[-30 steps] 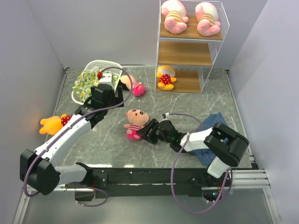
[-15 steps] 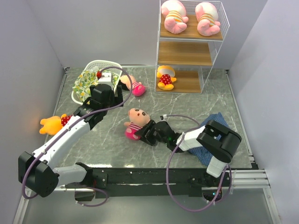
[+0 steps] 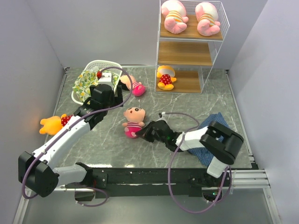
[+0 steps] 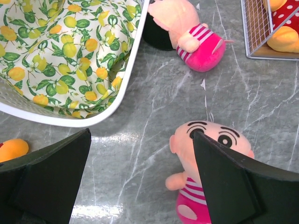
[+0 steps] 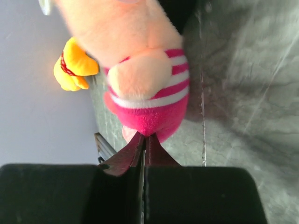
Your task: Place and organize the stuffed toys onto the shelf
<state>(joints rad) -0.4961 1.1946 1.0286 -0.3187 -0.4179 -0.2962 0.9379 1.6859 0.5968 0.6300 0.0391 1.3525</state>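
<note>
A pink-clad doll (image 3: 133, 122) (image 4: 212, 154) (image 5: 145, 88) lies face up mid-table. My right gripper (image 3: 144, 132) (image 5: 144, 135) is shut, its tips touching the doll's pink bottom; no fabric shows between them. My left gripper (image 3: 106, 95) (image 4: 141, 135) hangs open above bare table, left of that doll. A second doll (image 3: 132, 85) (image 4: 187, 32) lies by the basket. One bear (image 3: 165, 77) sits on the shelf's (image 3: 184, 53) bottom board, another (image 3: 53, 123) lies far left. Two piglets (image 3: 174, 16) (image 3: 207, 18) rest on the top board.
A white lattice basket (image 3: 96, 65) holding a green-yellow patterned cloth (image 3: 86, 81) (image 4: 60, 46) stands at the back left. A blue plaid cloth (image 3: 210, 128) lies under the right arm. Grey walls close in three sides.
My right gripper has closed from part open to shut at the doll's lower end. The doll shifted slightly left and away. The left arm stayed still.
</note>
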